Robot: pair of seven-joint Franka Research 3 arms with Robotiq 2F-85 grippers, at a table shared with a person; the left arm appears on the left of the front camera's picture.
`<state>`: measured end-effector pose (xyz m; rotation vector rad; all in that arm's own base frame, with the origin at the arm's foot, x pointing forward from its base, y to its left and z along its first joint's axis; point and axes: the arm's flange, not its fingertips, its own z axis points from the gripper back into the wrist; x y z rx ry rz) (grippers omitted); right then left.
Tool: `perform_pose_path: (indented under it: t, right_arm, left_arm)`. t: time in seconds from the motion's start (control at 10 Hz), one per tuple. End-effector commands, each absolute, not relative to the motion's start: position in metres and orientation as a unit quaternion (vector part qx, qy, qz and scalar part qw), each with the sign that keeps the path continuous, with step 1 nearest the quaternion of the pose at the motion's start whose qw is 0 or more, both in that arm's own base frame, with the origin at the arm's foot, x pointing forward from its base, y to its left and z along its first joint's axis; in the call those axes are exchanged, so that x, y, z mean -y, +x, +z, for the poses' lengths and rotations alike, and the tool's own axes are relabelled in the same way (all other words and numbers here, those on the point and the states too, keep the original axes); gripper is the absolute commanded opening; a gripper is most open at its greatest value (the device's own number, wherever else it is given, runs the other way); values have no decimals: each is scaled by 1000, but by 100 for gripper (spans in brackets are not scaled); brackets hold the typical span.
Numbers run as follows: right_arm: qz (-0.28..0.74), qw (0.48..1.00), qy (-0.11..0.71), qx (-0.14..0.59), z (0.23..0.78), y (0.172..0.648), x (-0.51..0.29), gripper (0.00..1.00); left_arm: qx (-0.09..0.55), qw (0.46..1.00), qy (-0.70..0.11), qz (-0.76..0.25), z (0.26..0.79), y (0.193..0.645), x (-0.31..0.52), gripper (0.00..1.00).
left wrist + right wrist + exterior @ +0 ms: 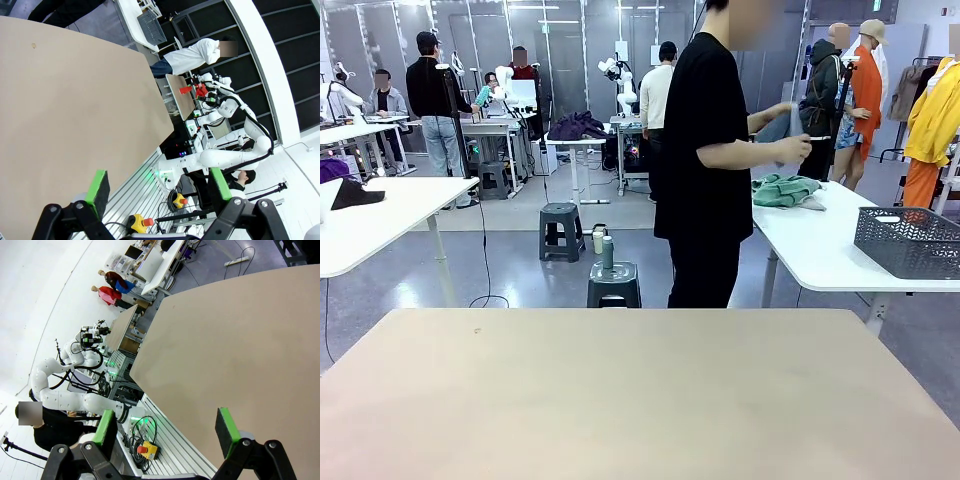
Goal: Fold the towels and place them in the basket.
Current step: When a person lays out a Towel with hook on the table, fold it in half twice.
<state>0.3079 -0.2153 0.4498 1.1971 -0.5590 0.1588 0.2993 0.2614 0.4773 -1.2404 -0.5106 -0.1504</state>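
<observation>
A person in black stands beyond the beige table [640,390], turned toward a white side table [820,250] at the right. Their hands hold up a pale blue-grey towel [782,127]. The dark grey lattice basket [910,241] stands on that side table near its right end, and it appears small at the top of the left wrist view [150,27]. My left gripper [159,186] is open above the beige table's edge, nothing between its green pads. Over the same bare tabletop [240,340] my right gripper [166,429] is open too, and it holds nothing.
A teal-green cloth bundle [786,190] lies on the side table beside the person. Two dark stools [613,283] stand on the floor behind the beige table. Another white table [380,215] is at the left. Other people work farther back.
</observation>
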Motion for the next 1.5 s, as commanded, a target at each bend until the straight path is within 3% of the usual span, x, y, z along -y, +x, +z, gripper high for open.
perform_pose_path:
  t: [0.0, 1.4]
  right_arm:
    - [80, 781, 558, 269, 450, 310, 216, 100]
    - [80, 781, 558, 269, 450, 310, 216, 100]
  left_arm:
    - [238, 778, -576, -81, 477, 297, -263, 100]
    - [238, 778, -576, -81, 477, 297, -263, 100]
